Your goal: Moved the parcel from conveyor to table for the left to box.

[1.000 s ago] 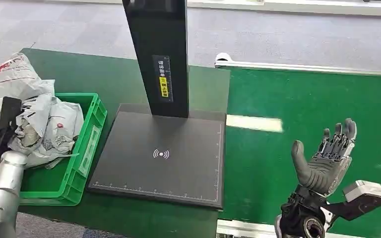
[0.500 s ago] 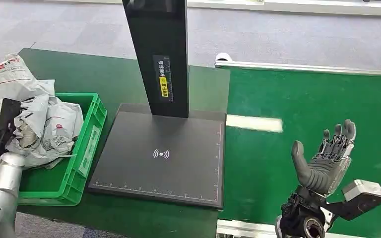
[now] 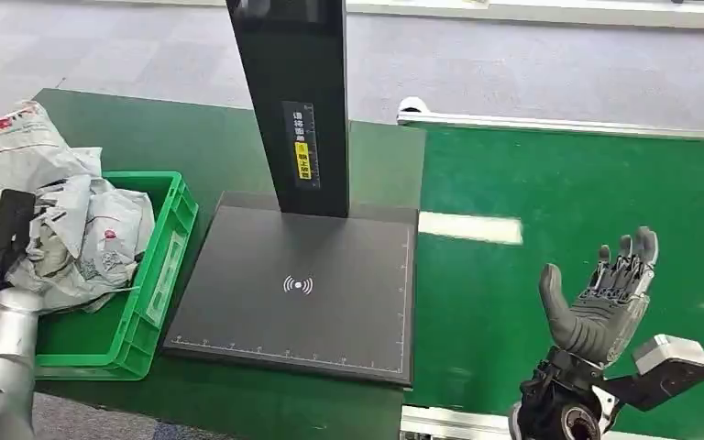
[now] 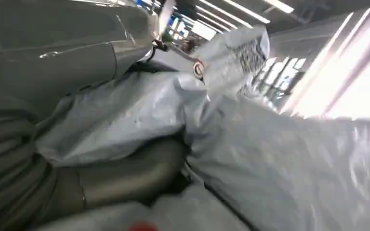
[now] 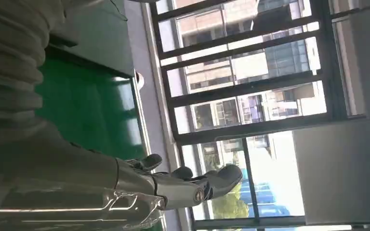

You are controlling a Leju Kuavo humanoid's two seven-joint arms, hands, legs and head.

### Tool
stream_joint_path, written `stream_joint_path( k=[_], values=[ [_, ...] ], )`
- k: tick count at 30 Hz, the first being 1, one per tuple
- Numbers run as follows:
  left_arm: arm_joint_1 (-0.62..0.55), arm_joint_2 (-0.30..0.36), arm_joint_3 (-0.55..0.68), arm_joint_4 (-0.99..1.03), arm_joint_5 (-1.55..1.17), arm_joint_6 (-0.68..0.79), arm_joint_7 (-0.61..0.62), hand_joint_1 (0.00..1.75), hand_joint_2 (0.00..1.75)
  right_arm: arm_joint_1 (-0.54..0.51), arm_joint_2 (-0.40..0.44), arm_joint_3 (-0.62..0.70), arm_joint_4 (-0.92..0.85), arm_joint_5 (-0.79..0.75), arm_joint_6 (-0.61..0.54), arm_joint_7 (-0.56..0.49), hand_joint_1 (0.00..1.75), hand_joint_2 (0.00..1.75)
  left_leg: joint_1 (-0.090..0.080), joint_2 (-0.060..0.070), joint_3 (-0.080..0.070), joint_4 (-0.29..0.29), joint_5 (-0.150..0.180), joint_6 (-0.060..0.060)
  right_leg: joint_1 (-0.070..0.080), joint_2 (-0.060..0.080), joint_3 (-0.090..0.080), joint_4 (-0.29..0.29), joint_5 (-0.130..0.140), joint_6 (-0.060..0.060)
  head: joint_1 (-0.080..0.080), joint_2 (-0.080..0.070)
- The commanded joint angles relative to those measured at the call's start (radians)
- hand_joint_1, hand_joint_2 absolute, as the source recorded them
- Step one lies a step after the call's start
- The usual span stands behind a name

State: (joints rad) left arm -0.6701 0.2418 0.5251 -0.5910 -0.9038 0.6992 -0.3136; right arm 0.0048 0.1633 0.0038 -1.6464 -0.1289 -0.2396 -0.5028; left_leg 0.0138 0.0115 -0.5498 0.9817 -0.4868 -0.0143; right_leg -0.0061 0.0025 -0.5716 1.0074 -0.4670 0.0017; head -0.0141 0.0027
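Left hand [image 4: 67,144] letting go of a crumpled grey plastic mailer parcel [image 3: 27,151], raised over the green plastic crate [image 3: 160,266] heaped with similar grey bags. Right hand [image 3: 600,298] empty, fingers spread and pointing up, above the green conveyor belt [image 3: 559,183]. Between crate and belt, on the dark green tabletop [image 3: 147,128], a flat black scanner plate [image 3: 298,289] with upright black column [image 3: 293,101].

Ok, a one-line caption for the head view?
Right robot hand raised open over the green conveyor; grey parcels heaped in the green crate.

Even daylight overhead, blown-out window glare and motion blur at the wrists
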Motion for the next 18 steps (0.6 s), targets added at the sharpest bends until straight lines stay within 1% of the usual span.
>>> stream_joint_path(
  k=[1,3,4,8,12,13,16,18],
  values=[
    [0.183,-0.148,-0.043,-0.499,0.827,-0.115,-0.314,0.00,1.75,-0.045,-0.012,-0.018,0.105,-0.026,0.033,0.003,0.00,1.75,0.000,-0.001,0.000,-0.001,0.000,0.001,0.000,-0.001,0.000,-0.002,0.001,0.001,0.000,0.000],
    [0.215,-0.141,-0.104,-0.578,0.929,-0.098,-0.337,0.00,1.75,-0.048,-0.011,-0.021,0.106,-0.019,0.026,-0.001,0.00,1.75,0.000,0.001,-0.001,0.000,0.000,0.001,0.001,0.001,0.000,-0.002,0.001,0.001,0.000,0.000],
    [0.225,-0.146,-0.115,-0.602,0.941,-0.094,-0.348,0.00,1.75,-0.045,-0.010,-0.021,0.103,-0.015,0.023,-0.003,0.00,1.75,0.001,0.001,-0.001,0.000,0.000,0.001,0.001,0.001,0.000,-0.001,0.001,0.000,0.000,0.000],
    [0.251,-0.157,-0.170,-0.676,0.956,-0.055,-0.385,0.00,1.75,-0.030,-0.001,-0.025,0.095,-0.010,0.015,-0.006,0.00,1.75,0.000,-0.005,-0.002,-0.001,0.001,0.001,0.000,-0.004,0.000,-0.002,0.000,0.001,0.000,0.000],
    [0.257,-0.153,-0.190,-0.698,0.967,-0.048,-0.385,0.00,1.75,-0.028,0.000,-0.027,0.097,-0.007,0.012,-0.008,0.00,1.75,0.000,-0.005,-0.003,-0.002,0.002,0.002,0.000,-0.003,0.000,-0.003,0.001,0.001,0.000,0.000],
    [0.258,-0.153,-0.192,-0.702,0.967,-0.048,-0.385,0.00,1.75,-0.026,-0.001,-0.028,0.097,-0.007,0.012,-0.009,0.00,1.75,0.000,-0.004,-0.002,0.000,0.001,0.001,0.000,-0.002,-0.001,-0.001,0.000,0.000,0.000,0.000],
    [0.256,-0.156,-0.197,-0.704,0.970,-0.054,-0.385,0.00,1.75,-0.022,-0.004,-0.033,0.098,-0.010,0.014,-0.012,0.00,1.75,0.000,-0.005,-0.002,0.000,0.001,0.001,0.000,-0.003,0.000,-0.002,0.000,0.000,0.000,0.000],
    [0.268,-0.171,-0.203,-0.753,0.972,-0.074,-0.385,0.00,1.75,-0.023,-0.004,-0.036,0.099,-0.013,0.015,-0.015,0.00,1.75,0.000,-0.006,-0.002,-0.001,0.001,0.001,0.000,-0.004,0.000,-0.003,0.000,0.001,0.000,0.000]
  ],
)
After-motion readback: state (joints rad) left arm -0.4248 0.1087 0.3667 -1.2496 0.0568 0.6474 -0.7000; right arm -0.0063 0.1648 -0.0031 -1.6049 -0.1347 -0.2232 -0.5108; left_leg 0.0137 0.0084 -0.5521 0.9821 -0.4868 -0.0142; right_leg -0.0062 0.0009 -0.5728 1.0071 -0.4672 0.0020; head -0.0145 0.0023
